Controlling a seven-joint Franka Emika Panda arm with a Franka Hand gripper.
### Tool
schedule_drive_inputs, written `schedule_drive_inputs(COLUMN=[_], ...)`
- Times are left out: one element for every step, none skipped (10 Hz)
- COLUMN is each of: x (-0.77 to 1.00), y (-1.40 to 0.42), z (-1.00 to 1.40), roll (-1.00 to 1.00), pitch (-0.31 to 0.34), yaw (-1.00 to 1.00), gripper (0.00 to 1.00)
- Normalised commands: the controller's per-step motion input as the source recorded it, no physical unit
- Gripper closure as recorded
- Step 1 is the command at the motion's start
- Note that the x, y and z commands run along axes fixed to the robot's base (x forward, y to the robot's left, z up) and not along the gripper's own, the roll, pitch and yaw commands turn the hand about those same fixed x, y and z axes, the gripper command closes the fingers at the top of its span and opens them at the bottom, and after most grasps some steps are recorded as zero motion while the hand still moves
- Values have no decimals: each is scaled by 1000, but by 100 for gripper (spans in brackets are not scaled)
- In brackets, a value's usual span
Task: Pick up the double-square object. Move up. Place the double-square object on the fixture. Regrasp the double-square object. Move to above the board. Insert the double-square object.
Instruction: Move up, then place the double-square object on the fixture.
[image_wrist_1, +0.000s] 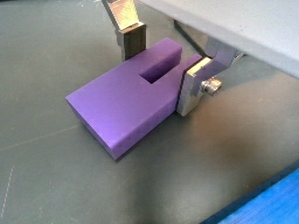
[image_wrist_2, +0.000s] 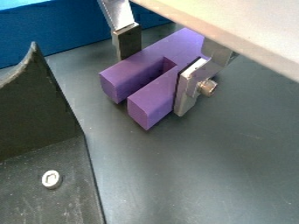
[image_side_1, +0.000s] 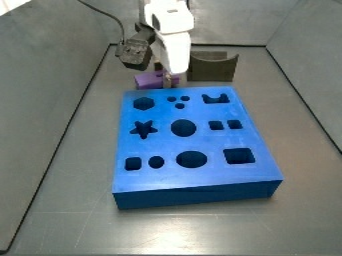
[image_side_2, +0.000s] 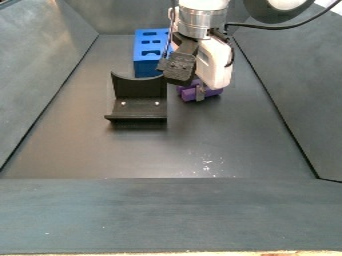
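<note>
- While the double-square object (image_wrist_1: 122, 109) lies flat on the floor, the claw (image_wrist_1: 163, 63) straddles its notched end, fingers closed on it, gripping.
- Fixture (image_side_2: 135, 100) just beside.

Dark grey floor (image_side_2: 160, 150) w/ faint scuffs, grey side walls (image_side_2: 40, 90) round it (tray-like enclosure), black cable (image_side_1: 107, 15) overhead.

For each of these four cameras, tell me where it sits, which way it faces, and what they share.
Wrist view: on the arm, looking down at the end effector straddling the double-square object.
Wrist view: same mount, opposite side; fixture beside.
Side view: high beyond the board, arm behind.
Side view: high, fixture nearest, arm centre.
All four share the block.
</note>
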Motion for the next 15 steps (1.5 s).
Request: schedule_drive_inputs(x=[0,-11,-5,-4,-14,-19,0,17,-3,-10,-17,-18,-21,-16,-9], y=[6,4,0,-2,-3,-6,0,1,-2,-4,-7,-9,-12,-13,-13], z=[1000,911,746,655,460,311,1000,1000,1000,1000,1000,1000,944,788,632], roll=[1,-4,-13,-18,-28,-37,0,-6,-12,-19,-29,-35,-47,-56,-63], pitch=[11,36,54,56,55,52,0,-22,11,24,35,37,44,48,54], yaw=[-11,-9,-6,-4,1,3,0,1,1,2,4,5,7,8,6], gripper=[100,100,100,100,100,100,100,100,100,100,100,100,100,100,100])
